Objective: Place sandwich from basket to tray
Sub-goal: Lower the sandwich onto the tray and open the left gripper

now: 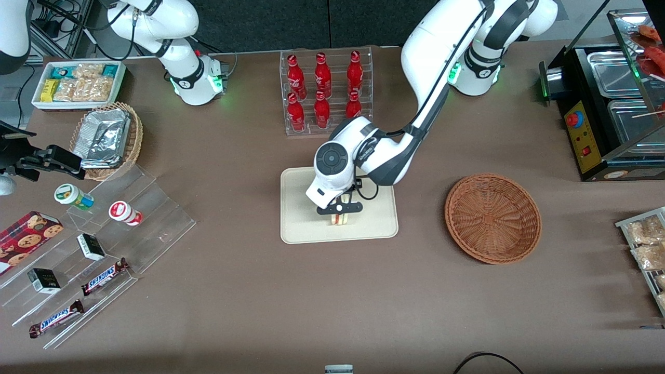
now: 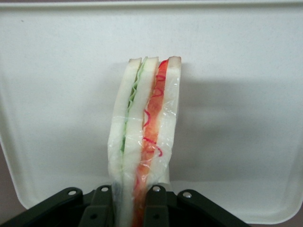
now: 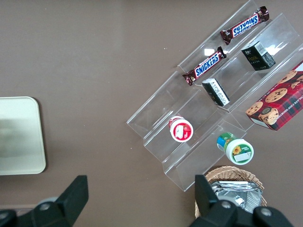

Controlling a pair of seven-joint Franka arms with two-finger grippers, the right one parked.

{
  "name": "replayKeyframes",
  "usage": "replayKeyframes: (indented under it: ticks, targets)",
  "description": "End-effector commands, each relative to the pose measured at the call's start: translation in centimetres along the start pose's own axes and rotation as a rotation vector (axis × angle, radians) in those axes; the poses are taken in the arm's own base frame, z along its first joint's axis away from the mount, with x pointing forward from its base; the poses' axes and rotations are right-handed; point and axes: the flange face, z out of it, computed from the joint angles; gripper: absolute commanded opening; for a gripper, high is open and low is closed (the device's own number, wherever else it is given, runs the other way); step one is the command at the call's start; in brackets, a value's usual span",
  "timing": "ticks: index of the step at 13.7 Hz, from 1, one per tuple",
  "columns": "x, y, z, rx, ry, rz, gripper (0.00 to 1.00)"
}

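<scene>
We saw the tool clamped on the sandwich over the tray. The basket sat beside the tray, toward the working arm's end of the worktop.

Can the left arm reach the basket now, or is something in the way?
Probably not yet: the gripper is over the tray, shut on the sandwich, so it is occupied. Bare table lies between it and the basket.

Six red bottles stand in a clear rack on the brown worktop. Toward the parked arm's end lie two Snickers bars, a cookie box, a foil-lined basket and a snack bin.
</scene>
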Motion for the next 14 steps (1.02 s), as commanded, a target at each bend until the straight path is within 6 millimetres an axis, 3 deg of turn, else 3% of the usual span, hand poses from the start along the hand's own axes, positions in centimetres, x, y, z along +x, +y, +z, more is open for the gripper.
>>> replayKeyframes:
  ticks: [1,4,5,6,7,14]
  targets:
    - [0.1,0.9,0.7,0.012,-0.004,-0.011,0.00]
    - [-0.4,1.2,1.3,0.018,-0.005,-0.004,0.00]
    - [-0.4,1.2,1.5,0.021,-0.007,-0.015,0.06]
    - [-0.3,1.3,1.7,0.021,-0.009,-0.030,0.49]
    - [-0.3,1.2,1.8,0.022,-0.010,-0.031,0.99]
    - [-0.2,1.2,1.3,0.017,-0.003,-0.022,1.00]
